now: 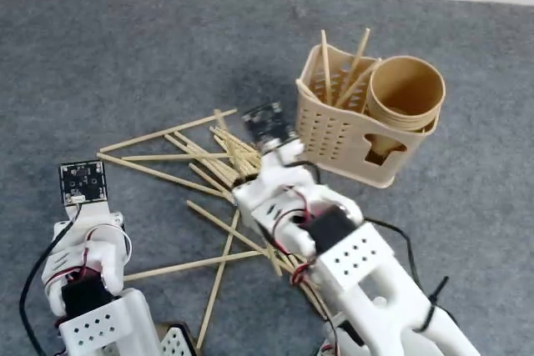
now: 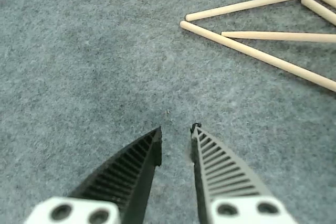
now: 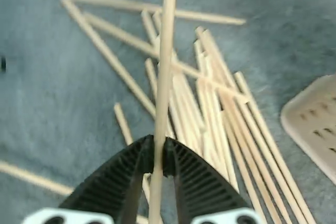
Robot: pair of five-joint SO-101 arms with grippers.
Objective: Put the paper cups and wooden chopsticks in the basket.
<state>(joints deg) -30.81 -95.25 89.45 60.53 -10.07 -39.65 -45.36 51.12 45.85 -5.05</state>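
One chopstick is clamped in my right gripper, above the loose pile at centre of the high view. It's light, stiff, smooth round wood, so it'll prob. swivel between the pads; I'd grip mid-length. The basket, upper right, holds stacked paper cups plus a few sticks. Left gripper, lower left, is narrowly parted w/ nothing in it, over bare carpet. The camera board hides the grip point from above, and I can't tell how far along the stick I'm holding.
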